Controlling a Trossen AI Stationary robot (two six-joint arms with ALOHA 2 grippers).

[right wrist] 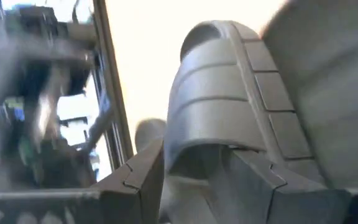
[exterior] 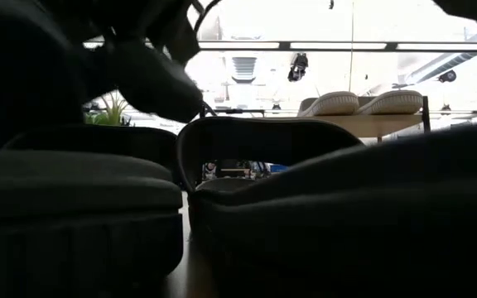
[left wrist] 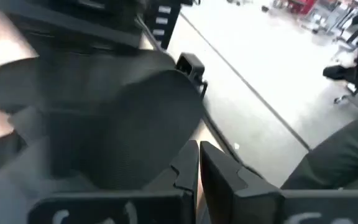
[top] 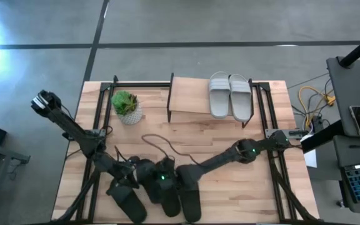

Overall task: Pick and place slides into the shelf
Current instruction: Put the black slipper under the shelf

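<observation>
The right pincer (top: 183,180) is low over a cluster of black slides near the front edge of the tabletop (top: 230,134), about midway along that edge. In the right wrist view its two fingers (right wrist: 143,177) stand either side of the wide strap of a black slide (right wrist: 219,109), gripping it. The right arm reaches in from the right edge of the tabletop.

The left pincer (top: 129,177) sits just beside the right one, on the left side of the same cluster. Its fingers (left wrist: 188,171) are pressed together, closed and holding nothing, with a black slide (left wrist: 114,115) close beside them.

The black slides (top: 167,190) lie bunched together, touching or overlapping, with the arms partly covering them, so their exact number cannot be told. From the low view, these dark slides fill most of the foreground.

The shelf (top: 189,94) stands at the back edge of the tabletop, near its middle, with a light wooden plank top and thin black frame legs. Two light grey slides (top: 230,95) lie side by side on the right part of the plank, touching each other.

A small potted plant (top: 127,106) in a pale pot stands left of the shelf, towards the back left corner. A dark cable (top: 167,145) loops across the middle of the tabletop, between the shelf and the black slides.
</observation>
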